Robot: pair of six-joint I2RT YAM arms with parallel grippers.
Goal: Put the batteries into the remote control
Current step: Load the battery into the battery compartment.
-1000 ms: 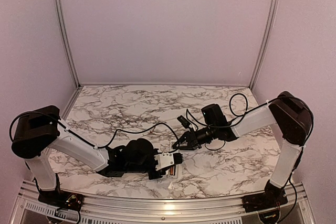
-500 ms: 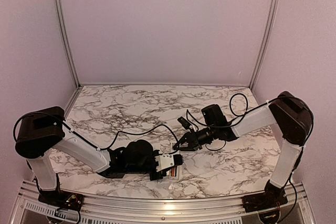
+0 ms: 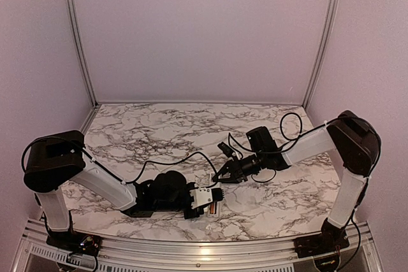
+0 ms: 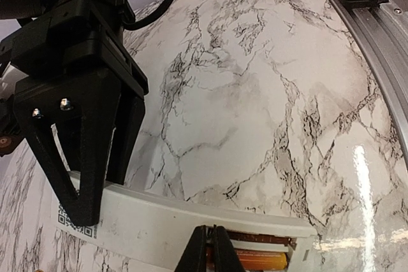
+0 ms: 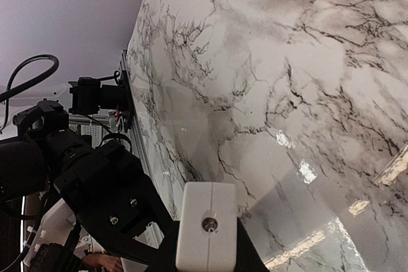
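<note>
Compared with a second ago, the left arm (image 3: 105, 183) has swung its upper link a little rightward over the bench (image 3: 159, 132). From above, the remote control (image 3: 207, 195) sits low at the front of the bench between the two arms. The right fingers (image 3: 223, 174) reach down to its far end, and the left arm's black wrist is just beside it on the left. I cannot tell whether it rests on the marble.

In the left wrist view, the left fingers (image 4: 199, 253) are pressed together into a narrow point, holding nothing. Their tips are at the recessed slot in the remote's back. The batteries (image 4: 258, 260), orange, lie in that slot just right of the tips. The right fingers clamp the other end, by a printed code label.

In the right wrist view, the right fingers are closed on the remote's white end face, which fills the gap between them.
</note>
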